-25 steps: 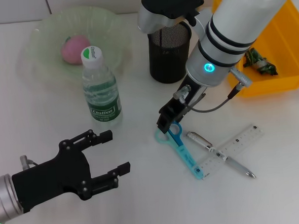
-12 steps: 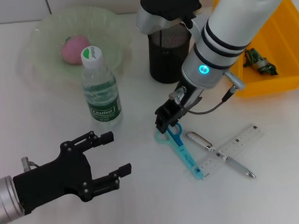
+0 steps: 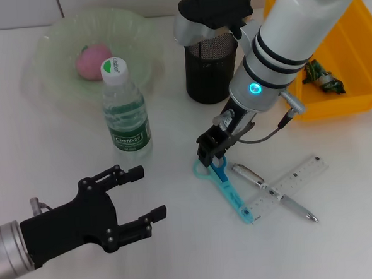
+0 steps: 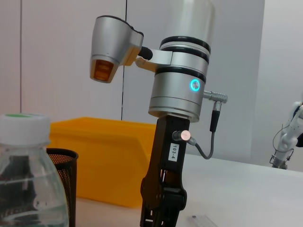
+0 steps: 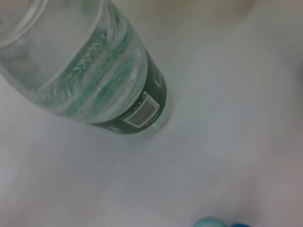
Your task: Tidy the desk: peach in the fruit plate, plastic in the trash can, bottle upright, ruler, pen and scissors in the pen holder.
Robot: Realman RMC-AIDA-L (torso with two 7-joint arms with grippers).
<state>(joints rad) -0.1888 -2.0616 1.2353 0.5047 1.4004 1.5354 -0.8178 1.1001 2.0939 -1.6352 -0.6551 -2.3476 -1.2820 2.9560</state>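
The pink peach [image 3: 93, 60] lies in the green fruit plate [image 3: 53, 40]. The water bottle [image 3: 126, 114] stands upright in front of the plate; it also shows in the right wrist view [image 5: 94, 71]. The blue scissors [image 3: 230, 188], pen [image 3: 274, 194] and clear ruler [image 3: 293, 182] lie together on the desk, in front of the black mesh pen holder [image 3: 210, 68]. The plastic wrapper [image 3: 323, 77] lies in the yellow trash bin [image 3: 357, 53]. My right gripper [image 3: 211, 152] hangs right over the scissors' handles. My left gripper [image 3: 142, 194] is open and empty, low at the front left.
The right arm's wrist and camera housing [image 3: 213, 11] hang over the pen holder. In the left wrist view the right gripper [image 4: 163, 198] stands in front of the yellow bin [image 4: 109, 156], with the bottle [image 4: 26, 165] close by.
My right gripper has lowered a little and partly closed over the scissors' handles. My left gripper has drifted slightly forward and right, still open.
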